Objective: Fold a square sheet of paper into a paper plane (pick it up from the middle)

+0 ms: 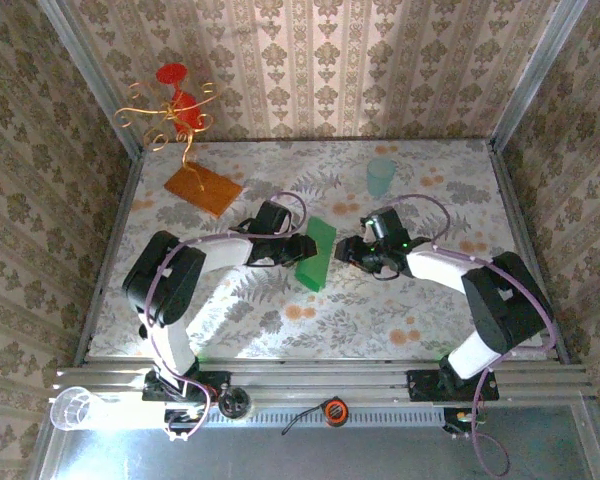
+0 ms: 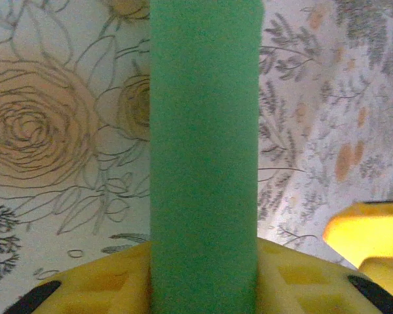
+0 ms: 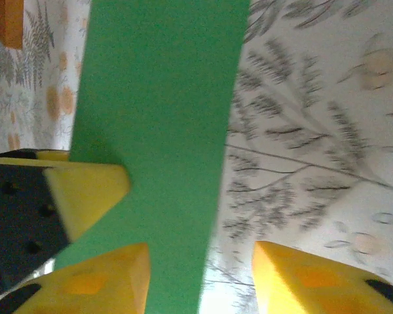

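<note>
Paper plane (image 1: 317, 252), folded to a narrow green strip, is over the floral surface (image 1: 430, 320) between my two arms. My left pincer (image 1: 301, 247) is closing near the middle, the green between its two yellow fingers. That grip seems meant to keep the folds together and the paper off the surface. My right pincer (image 1: 347, 251) faces it from the other side with fingers apart and the opposite long edge in the gap. One finger (image 3: 314, 278) is clear of the paper, so it is not pinching, and it looks placed for a second hold at the middle. Farther back, well apart from the work, are an orange-brown board (image 1: 202, 188), a pale green cup (image 1: 381, 177) and a wire ornament (image 1: 175, 110) with red pieces. A clear cup (image 1: 72, 408) lies on the near rail. Only the paper lies between the pincers, though their tips are near enough that they could knock each other
</note>
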`<action>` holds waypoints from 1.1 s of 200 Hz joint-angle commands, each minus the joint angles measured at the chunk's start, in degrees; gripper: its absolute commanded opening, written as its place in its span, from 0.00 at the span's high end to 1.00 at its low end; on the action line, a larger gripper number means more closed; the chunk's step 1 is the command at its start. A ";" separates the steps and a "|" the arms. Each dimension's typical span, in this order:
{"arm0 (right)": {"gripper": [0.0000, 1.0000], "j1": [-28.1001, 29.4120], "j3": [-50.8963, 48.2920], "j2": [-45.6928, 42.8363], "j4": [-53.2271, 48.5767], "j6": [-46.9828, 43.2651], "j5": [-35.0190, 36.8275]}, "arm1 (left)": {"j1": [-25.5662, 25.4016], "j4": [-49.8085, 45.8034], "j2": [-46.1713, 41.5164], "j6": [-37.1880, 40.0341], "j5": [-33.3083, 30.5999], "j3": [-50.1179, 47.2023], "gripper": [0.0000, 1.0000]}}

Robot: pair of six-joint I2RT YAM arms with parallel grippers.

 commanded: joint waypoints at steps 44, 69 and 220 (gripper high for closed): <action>0.83 2.99 8.87 9.78 -0.65 2.06 -1.65 | -0.18 -3.75 2.04 2.82 -3.34 -0.29 0.65; 0.89 3.61 11.44 12.99 -2.70 1.69 -1.39 | -0.48 -4.49 1.91 3.16 -4.40 -0.29 0.67; 0.91 4.76 16.31 20.42 -12.40 -1.17 0.27 | -1.45 -13.31 -3.47 5.31 -12.75 1.75 0.51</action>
